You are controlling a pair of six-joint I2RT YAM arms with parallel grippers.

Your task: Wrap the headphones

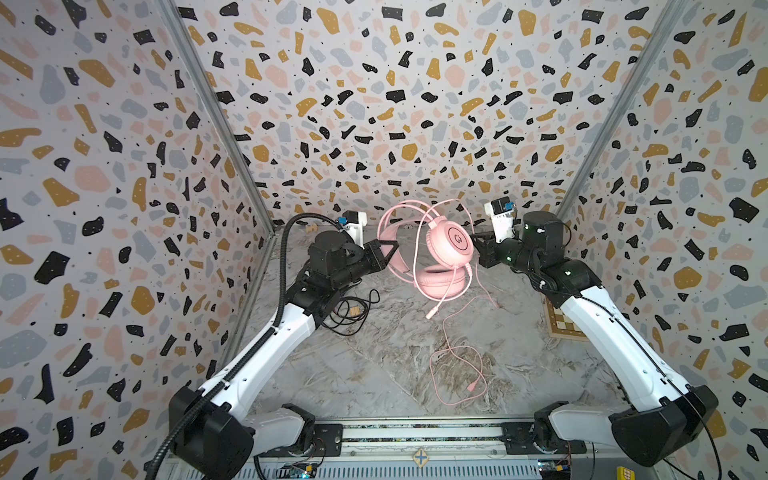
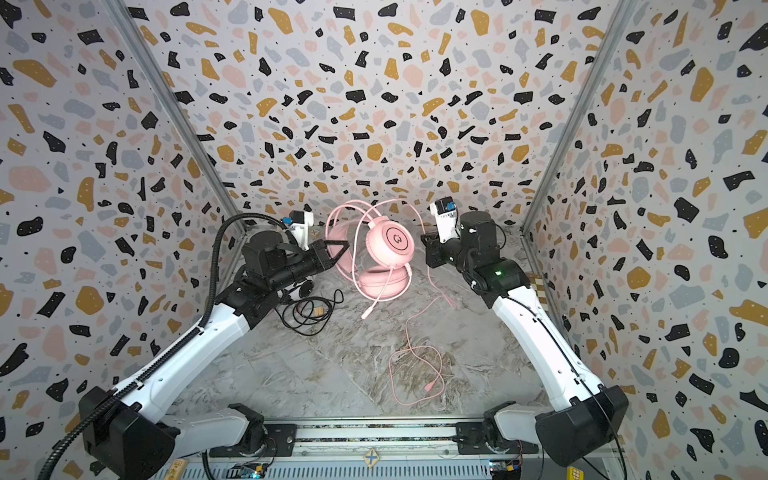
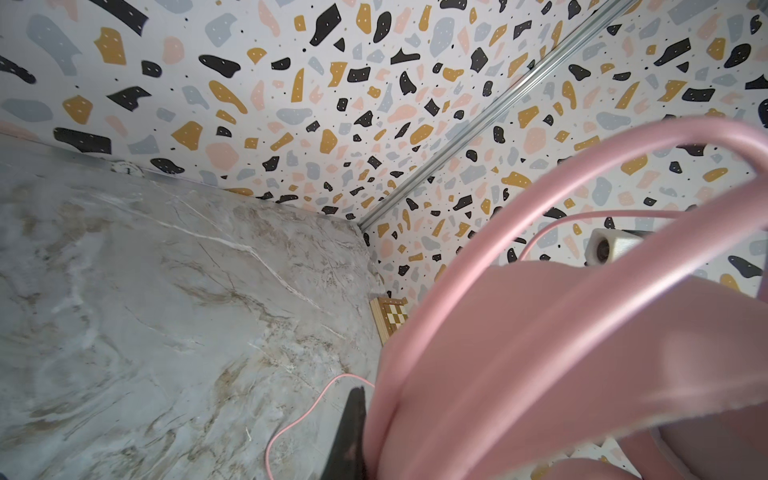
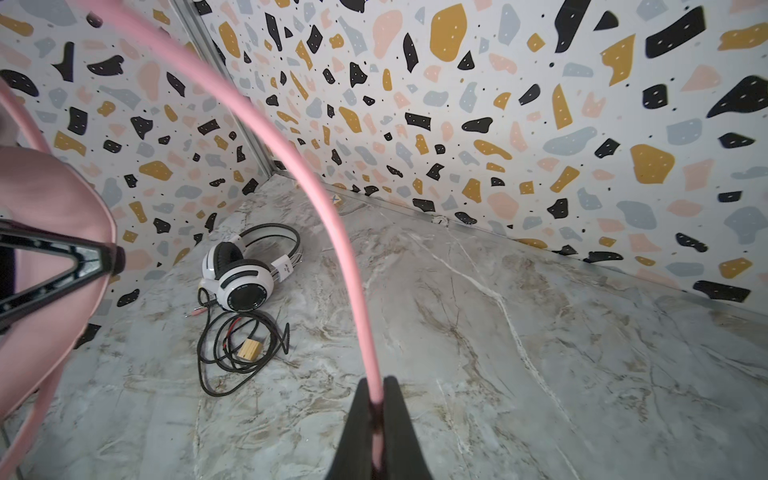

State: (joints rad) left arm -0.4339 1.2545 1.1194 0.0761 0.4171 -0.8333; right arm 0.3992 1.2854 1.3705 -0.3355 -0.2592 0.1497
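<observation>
The pink headphones [image 1: 451, 243] [image 2: 390, 243] hang above the marble table between both arms. My left gripper [image 1: 392, 247] [image 2: 345, 245] [image 3: 370, 415] is shut on their pink headband [image 3: 540, 353], which hides one finger. My right gripper [image 1: 473, 239] [image 2: 423, 239] [image 4: 377, 384] is shut on the pink cable [image 4: 324, 187], which arcs up over the headset. The rest of that cable [image 1: 457, 361] [image 2: 415, 365] lies looped on the table. The white headphones with black pads [image 4: 249, 270] [image 2: 305, 286] lie at the back left, mostly hidden behind my left arm in both top views.
A coiled black cable [image 1: 349, 311] [image 4: 237, 345] with a small wooden block [image 4: 249, 348] lies beside the white headset. A checkered board [image 1: 561, 324] [image 3: 392, 320] sits by the right wall under my right arm. Patterned walls close in three sides.
</observation>
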